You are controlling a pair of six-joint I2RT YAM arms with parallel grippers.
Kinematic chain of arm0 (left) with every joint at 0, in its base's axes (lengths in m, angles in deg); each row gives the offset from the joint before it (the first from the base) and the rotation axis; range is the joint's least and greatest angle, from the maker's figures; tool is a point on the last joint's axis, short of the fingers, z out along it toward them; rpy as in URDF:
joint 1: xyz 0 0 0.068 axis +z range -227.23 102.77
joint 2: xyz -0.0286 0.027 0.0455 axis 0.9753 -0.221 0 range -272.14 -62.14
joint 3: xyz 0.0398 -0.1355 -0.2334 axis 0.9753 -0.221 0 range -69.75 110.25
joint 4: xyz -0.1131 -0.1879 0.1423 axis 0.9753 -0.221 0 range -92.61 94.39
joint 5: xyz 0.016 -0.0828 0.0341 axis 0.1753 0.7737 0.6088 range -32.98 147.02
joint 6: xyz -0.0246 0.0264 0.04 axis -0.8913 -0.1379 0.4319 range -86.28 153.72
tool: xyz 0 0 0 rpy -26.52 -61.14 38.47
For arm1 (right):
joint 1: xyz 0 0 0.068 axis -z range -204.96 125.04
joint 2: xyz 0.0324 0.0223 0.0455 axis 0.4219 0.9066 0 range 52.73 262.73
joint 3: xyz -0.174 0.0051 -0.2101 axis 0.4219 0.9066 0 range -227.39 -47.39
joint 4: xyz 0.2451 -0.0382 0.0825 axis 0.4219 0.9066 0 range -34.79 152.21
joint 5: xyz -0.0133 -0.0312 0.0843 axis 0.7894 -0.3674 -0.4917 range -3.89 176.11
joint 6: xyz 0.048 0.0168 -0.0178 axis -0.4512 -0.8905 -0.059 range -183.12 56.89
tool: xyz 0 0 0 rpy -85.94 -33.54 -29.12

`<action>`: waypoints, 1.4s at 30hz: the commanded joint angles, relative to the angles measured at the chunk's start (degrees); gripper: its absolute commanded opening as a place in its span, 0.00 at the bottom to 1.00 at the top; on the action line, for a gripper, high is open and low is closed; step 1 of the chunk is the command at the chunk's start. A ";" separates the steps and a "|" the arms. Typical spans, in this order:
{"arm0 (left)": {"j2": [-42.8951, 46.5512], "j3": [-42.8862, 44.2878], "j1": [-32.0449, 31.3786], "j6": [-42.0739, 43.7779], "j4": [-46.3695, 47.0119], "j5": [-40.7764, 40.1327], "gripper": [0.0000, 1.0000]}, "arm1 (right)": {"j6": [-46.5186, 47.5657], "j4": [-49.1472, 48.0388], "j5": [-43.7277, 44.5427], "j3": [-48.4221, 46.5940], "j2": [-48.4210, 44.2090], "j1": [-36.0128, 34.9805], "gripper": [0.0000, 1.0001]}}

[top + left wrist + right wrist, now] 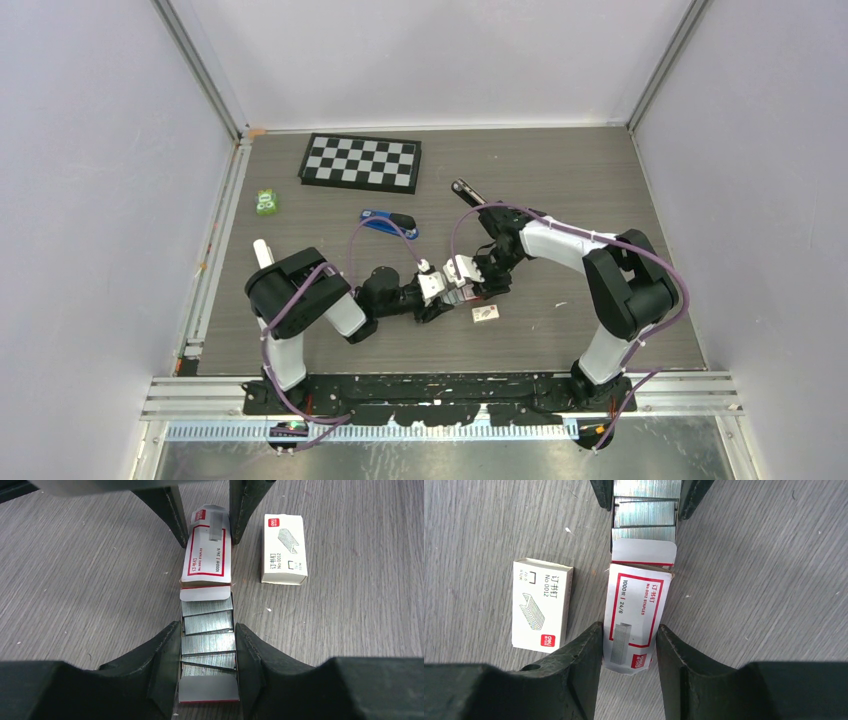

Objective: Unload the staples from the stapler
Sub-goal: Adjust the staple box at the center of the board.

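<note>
Stapler (390, 222), one: blue, lying flat on the table (560, 180) behind the two arms, in front of the checkerboard (361, 162), apart from both grippers and touched by neither. Staple boxes, two. The first is slid open and held from both ends: the left gripper (207, 635) is clamped on the sides of the inner tray (209, 687), and the right gripper (629, 632) is clamped on the red-and-white sleeve (636, 607). The tray is drawn partly out of the sleeve. Staple strips (208, 623) in the tray: about five showing, lying crosswise one after another, some slightly askew. The second, a white box (283, 549), is closed and lies flat just beside the sleeve, not touching it, on the side toward the table's near edge. Checkerboard, one, near the back wall. Small green object (266, 202), one, by the left edge; I cannot tell what it is. Walls close the table on the left, back and right. Bare wood lies open to the right of the grippers and across the back right corner; the left arm's elbow fills the near left.
</note>
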 commanded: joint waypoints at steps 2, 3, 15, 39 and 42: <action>-1.28 0.53 0.31 -0.65 3.86 0.64 0.44 | -0.86 -0.90 -0.94 -1.20 0.62 -0.37 0.48; -1.40 0.53 0.31 -0.88 4.21 0.67 0.44 | -0.78 -0.81 -1.17 -1.18 0.58 -0.37 0.48; -2.41 0.62 0.31 -1.94 6.19 0.36 0.43 | -0.62 -0.62 -0.89 -1.08 1.01 -1.25 0.49; -4.56 2.41 0.54 -2.58 3.99 5.77 0.42 | -3.82 -4.92 -0.30 0.07 0.53 -1.33 0.49; -4.86 2.62 0.65 -2.51 3.68 6.10 0.42 | -3.65 -5.20 -0.24 0.30 0.53 -1.33 0.49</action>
